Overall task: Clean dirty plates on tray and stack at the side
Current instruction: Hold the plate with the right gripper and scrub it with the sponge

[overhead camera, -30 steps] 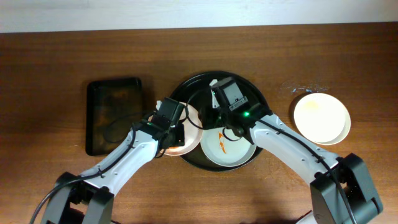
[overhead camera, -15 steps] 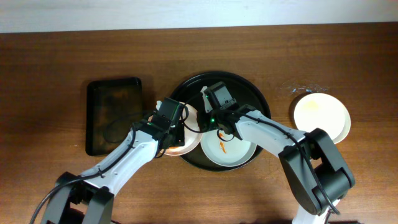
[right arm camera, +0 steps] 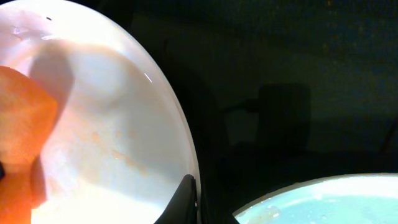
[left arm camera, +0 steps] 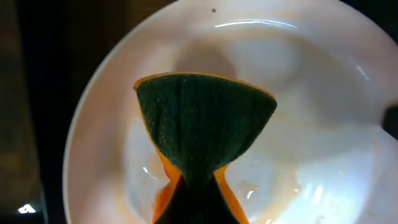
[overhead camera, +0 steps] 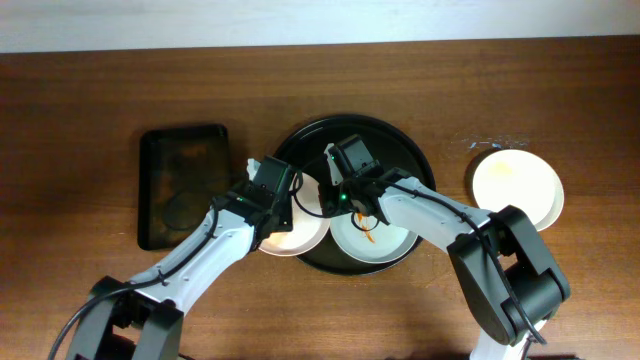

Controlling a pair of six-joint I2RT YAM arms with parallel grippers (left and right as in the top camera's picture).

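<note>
The round black tray (overhead camera: 395, 140) sits mid-table. One white plate (overhead camera: 305, 232) lies at its left edge. My left gripper (overhead camera: 280, 212) is shut on a green and orange sponge (left arm camera: 205, 121) pressed into that plate (left arm camera: 311, 93), which shows faint orange film. My right gripper (overhead camera: 330, 200) is closed on the same plate's right rim (right arm camera: 186, 202); the plate (right arm camera: 112, 124) fills the left of the right wrist view. A second plate (overhead camera: 385, 245) with an orange smear lies on the tray's front. A third, nearly plain plate (overhead camera: 517, 190) rests on the table to the right.
A smaller rectangular dark tray (overhead camera: 183, 185) lies on the wooden table left of the round tray. The second plate's rim (right arm camera: 323, 199) is close to my right gripper. A few small bits lie on the table at the back right (overhead camera: 490, 145).
My right gripper has lowered to the left plate's rim. The left plate has shifted slightly toward the front. The left gripper and sponge stayed over it.
</note>
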